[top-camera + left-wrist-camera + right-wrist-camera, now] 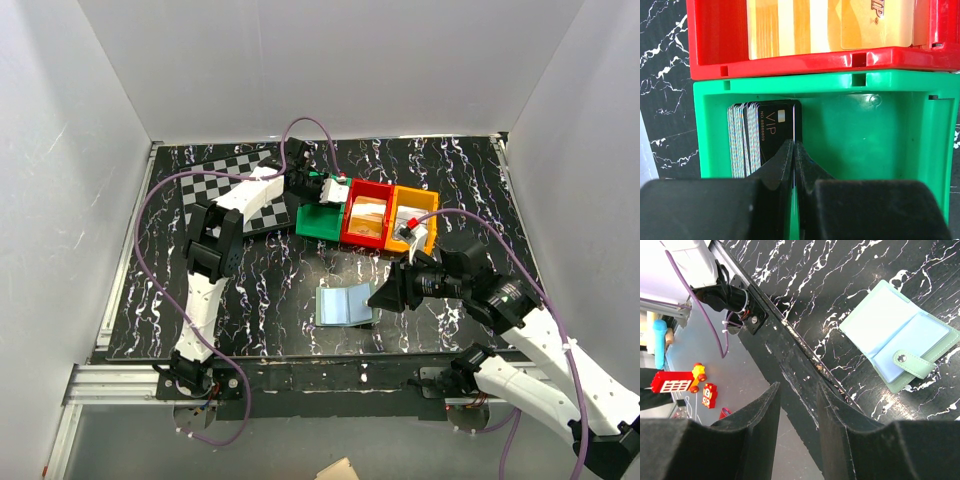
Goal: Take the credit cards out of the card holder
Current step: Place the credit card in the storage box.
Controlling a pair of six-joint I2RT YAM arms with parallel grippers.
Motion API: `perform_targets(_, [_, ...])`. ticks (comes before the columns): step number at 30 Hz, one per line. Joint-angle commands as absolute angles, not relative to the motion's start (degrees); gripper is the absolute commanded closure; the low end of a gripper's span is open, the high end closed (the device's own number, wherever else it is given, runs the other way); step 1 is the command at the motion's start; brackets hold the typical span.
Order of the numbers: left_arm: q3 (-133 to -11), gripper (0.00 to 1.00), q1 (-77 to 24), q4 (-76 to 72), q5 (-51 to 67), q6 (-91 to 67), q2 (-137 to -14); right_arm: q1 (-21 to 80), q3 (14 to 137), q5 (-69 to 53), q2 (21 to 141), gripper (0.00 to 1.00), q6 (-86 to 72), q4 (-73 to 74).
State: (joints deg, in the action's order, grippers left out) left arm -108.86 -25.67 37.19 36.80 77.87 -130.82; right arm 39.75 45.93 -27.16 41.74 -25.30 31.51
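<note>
Evidently cards (772, 129): thin, stiff, slick, light, best pinched at a free edge; my left hand (794, 145) together at them, right hand (799, 388) apart.

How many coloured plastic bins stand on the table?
3, in one row at the far middle: the green bin on the left, the red bin in the centre, the orange bin on the right. No further bin shows.
</note>
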Motion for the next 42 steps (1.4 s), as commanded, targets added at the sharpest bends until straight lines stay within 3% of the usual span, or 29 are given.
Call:
perform_targets(1, [-109.6, 1.00, -25.8, 35.9, 37.4, 77.6, -130.1, 39.6, 45.8, -27.3, 41.7, 0.57, -24.9, 29.7])
perform_targets(23, [-105.8, 1.00, -26.5, 35.1, 36.4, 76.6, -128.6, 39.6, 45.1, -27.5, 41.7, 0.58, -25.3, 28.8])
perform_targets(26, [-105.8, 0.92, -26.7, 34.9, 36.1, 76.3, -128.6, 39.6, 45.1, -27.4, 41.7, 0.57, -25.3, 28.8])
perform_targets(33, [-105.2, 0.86, -26.8, 34.3, 35.2, 76.0, -128.1, 39.6, 45.1, -27.5, 41.9, 0.57, -25.2, 28.7])
perform_targets(42, [-105.4, 0.84, -26.8, 33.1, 33.8, 75.1, -127.5, 39.6, 45.1, -27.6, 41.9, 0.57, -25.2, 28.7])
